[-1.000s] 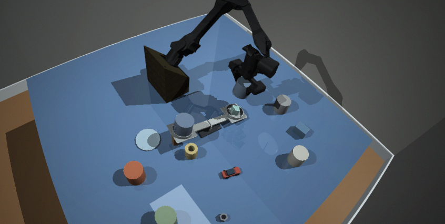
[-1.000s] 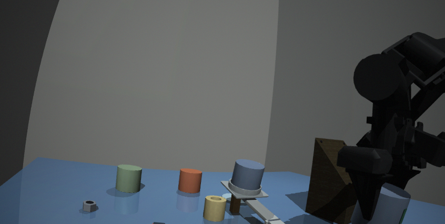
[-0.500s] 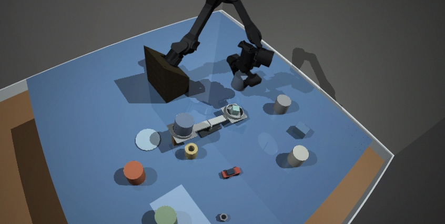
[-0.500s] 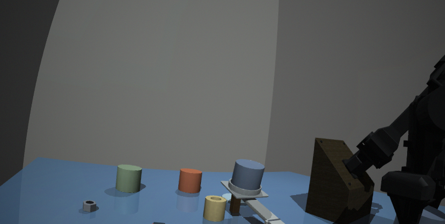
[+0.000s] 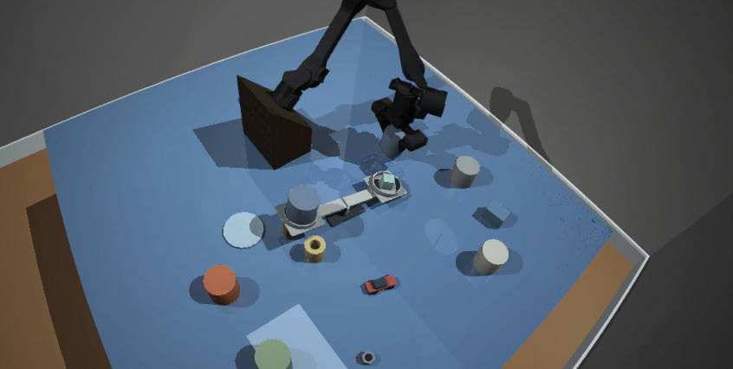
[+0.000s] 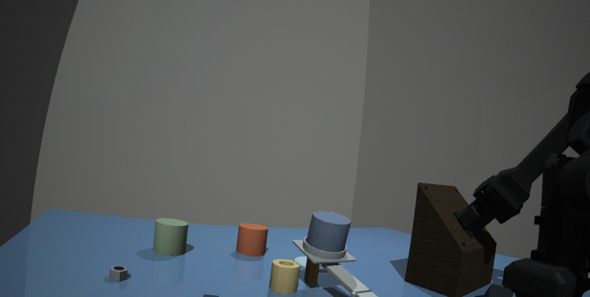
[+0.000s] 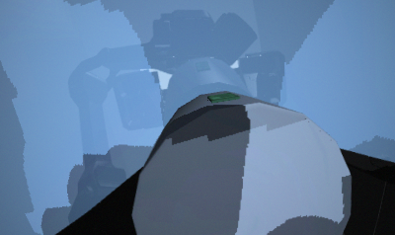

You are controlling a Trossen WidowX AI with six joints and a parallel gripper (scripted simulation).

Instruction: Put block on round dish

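Note:
My gripper (image 5: 393, 135) is shut on a blue-grey cup (image 5: 390, 143) (image 7: 290, 168), which has a small green patch. It holds this cup off the balance, beyond the balance's right end in the top view. The pale teal block (image 5: 387, 181) lies uncovered inside the ring on that end of the balance (image 5: 360, 197) (image 6: 344, 277). The other blue-grey cup (image 5: 302, 205) (image 6: 329, 231) stands in the ring at the opposite end, slightly tilted with its pan. The pale round dish (image 5: 241, 230) (image 6: 300, 260) lies beside that end, with nothing on it. The fingertips are largely hidden behind the held cup.
A yellow hollow cylinder (image 5: 314, 249) (image 6: 284, 276) stands close to the cup-bearing end. An orange cylinder (image 5: 221, 284) (image 6: 252, 239) is near the dish. A grey cylinder (image 5: 464, 171), blue block (image 5: 496, 214) and cream cylinder (image 5: 490, 256) stand right. A red car (image 5: 380, 283) lies in front.

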